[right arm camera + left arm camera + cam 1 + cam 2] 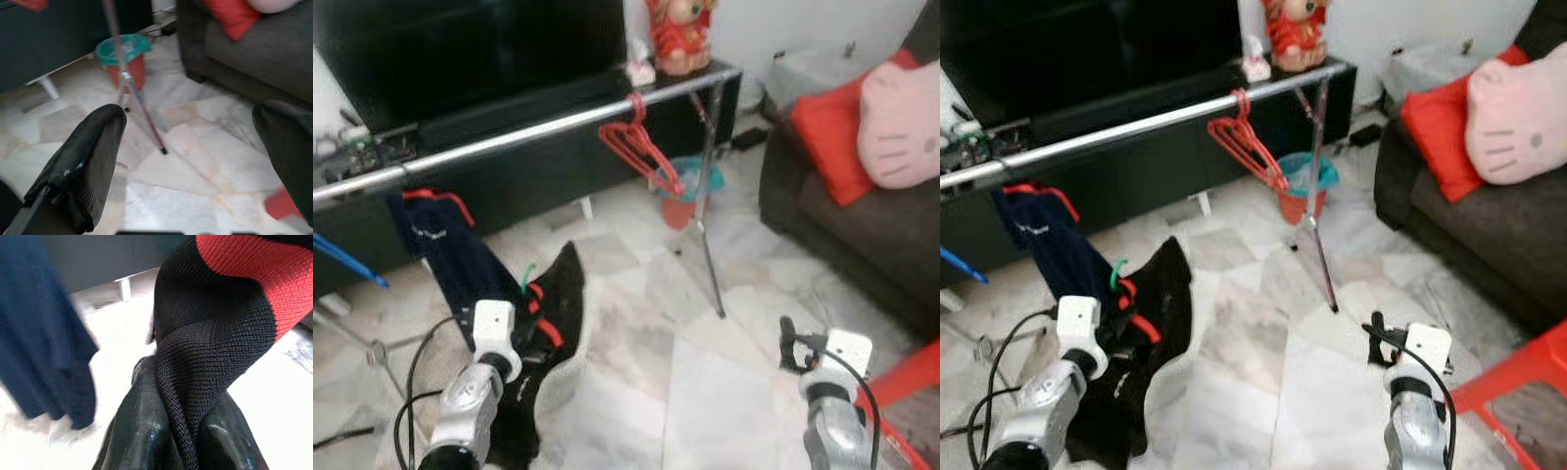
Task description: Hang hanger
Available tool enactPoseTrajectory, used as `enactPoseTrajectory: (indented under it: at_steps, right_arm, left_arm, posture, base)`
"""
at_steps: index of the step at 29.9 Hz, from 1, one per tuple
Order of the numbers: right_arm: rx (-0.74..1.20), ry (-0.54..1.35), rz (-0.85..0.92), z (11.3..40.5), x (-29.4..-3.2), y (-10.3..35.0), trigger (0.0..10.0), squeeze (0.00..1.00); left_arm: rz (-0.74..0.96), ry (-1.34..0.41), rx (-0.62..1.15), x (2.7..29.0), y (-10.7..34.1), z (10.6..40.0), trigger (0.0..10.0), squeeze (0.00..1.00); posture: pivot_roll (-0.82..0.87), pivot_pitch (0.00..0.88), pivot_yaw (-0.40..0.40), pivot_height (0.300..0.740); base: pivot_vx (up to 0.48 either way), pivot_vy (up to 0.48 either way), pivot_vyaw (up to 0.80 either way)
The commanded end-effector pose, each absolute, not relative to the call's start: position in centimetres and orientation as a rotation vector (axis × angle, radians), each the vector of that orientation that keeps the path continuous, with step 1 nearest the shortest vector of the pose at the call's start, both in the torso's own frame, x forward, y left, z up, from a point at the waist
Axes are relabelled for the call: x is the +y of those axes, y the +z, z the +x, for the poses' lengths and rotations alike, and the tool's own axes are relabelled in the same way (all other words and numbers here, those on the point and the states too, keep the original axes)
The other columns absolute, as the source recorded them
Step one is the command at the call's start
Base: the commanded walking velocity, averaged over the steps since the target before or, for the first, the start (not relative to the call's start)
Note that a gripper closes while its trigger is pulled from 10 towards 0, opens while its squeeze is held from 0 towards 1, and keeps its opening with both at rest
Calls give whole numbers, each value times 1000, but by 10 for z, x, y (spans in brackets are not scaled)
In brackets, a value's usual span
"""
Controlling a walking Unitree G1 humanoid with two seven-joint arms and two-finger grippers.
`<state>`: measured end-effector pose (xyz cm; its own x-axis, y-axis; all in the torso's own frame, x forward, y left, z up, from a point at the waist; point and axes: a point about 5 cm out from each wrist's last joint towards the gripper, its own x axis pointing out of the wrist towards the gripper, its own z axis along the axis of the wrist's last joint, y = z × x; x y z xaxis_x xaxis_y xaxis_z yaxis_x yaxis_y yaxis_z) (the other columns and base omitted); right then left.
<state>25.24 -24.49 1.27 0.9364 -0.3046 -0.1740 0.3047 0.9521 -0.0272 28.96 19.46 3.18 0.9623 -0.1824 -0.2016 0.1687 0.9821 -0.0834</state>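
My left gripper (pixel 168 431) pinches the black and red knitted garment (pixel 548 323), which seems to sit on a green hanger (pixel 528 276); its hook is blurred. My right gripper (pixel 195 161) is spread and holds nothing. I should lift high and far, to drop the hook over the silver rail (pixel 519 134), left of the red hangers (pixel 641 147).

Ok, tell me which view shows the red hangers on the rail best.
The left eye view: the red hangers hang sharp and whole from the rail. The right eye view shows them too, slightly smaller. The right wrist view catches a red blur at its corner, too unclear to identify.
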Motion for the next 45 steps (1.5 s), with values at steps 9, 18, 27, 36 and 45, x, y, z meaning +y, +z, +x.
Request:
enactPoseTrajectory:
  at_steps: [9,18,27,36,45]
  right_arm:
    - [201,-304,0,250,-242,8,10000,0]
    - [218,-306,-8,248,-245,5,10000,0]
    - [237,-314,-1,246,-249,3,10000,0]
    - [243,-305,-2,246,-248,2,10000,0]
    - [246,-318,4,245,-249,1,10000,0]
  left_arm:
    - [-73,-116,164,206,41,293,10000,0]
    - [-89,-116,145,202,44,295,10000,0]
    - [-100,-122,136,200,45,296,10000,0]
    - [-106,-134,134,198,46,296,10000,0]
    - [-112,-152,137,194,45,295,10000,0]
  posture:
    - [-47,0,105,740]
    - [-53,0,95,740]
    - [-55,0,86,740]
    - [-53,0,82,740]
    - [-54,0,84,740]
  base:
    - [86,0,0]
    - [281,0,0]
    - [284,0,0]
    - [287,0,-563]
    - [290,0,-156]
